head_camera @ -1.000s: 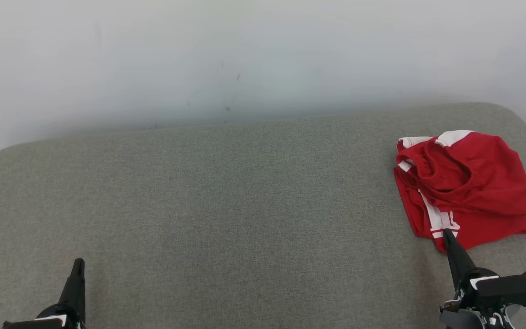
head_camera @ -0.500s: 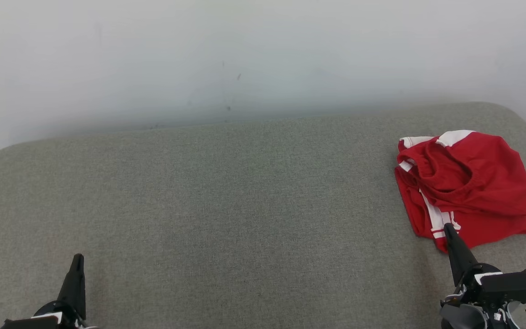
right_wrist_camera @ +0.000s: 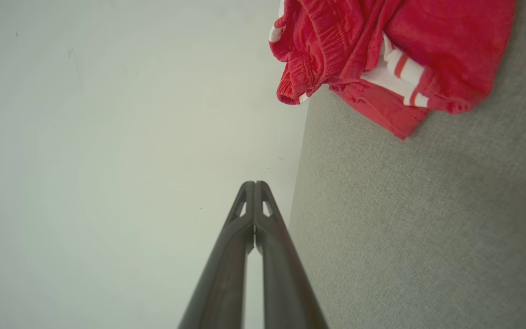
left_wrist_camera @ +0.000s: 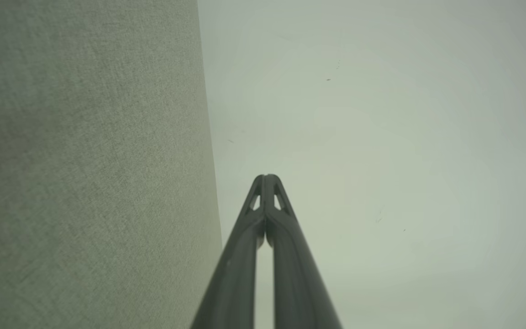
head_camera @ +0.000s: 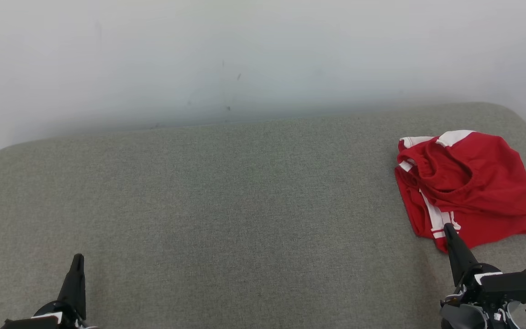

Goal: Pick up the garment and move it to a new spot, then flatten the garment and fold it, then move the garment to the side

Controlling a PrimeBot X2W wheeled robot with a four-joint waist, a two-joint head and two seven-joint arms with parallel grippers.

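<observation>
**Two shut tools, barely a stir, shorts parked at the side**

Noted only a slight forward creep of the left tool [head_camera: 77, 257] and the right tool [head_camera: 447, 226] across the past second, then stillness through its last half. Saw no shift in the red shorts [head_camera: 477, 183]: lay loosely folded, with white stripes [head_camera: 436, 218] on show, at the far right end of the grey fabric bench [head_camera: 244, 205], near its rounded corner.

Judged the move to the side as probably done and the arms as idling, though could not rule out a start instead.

Found both tools fully closed, fingertips pressed together, gripping nothing. Placed the left tool low over bare bench, well apart from the shorts. Saw the right tool's tip overlap the near hem of the shorts in the head view, yet found it apart from the cloth in the right wrist view.
</observation>
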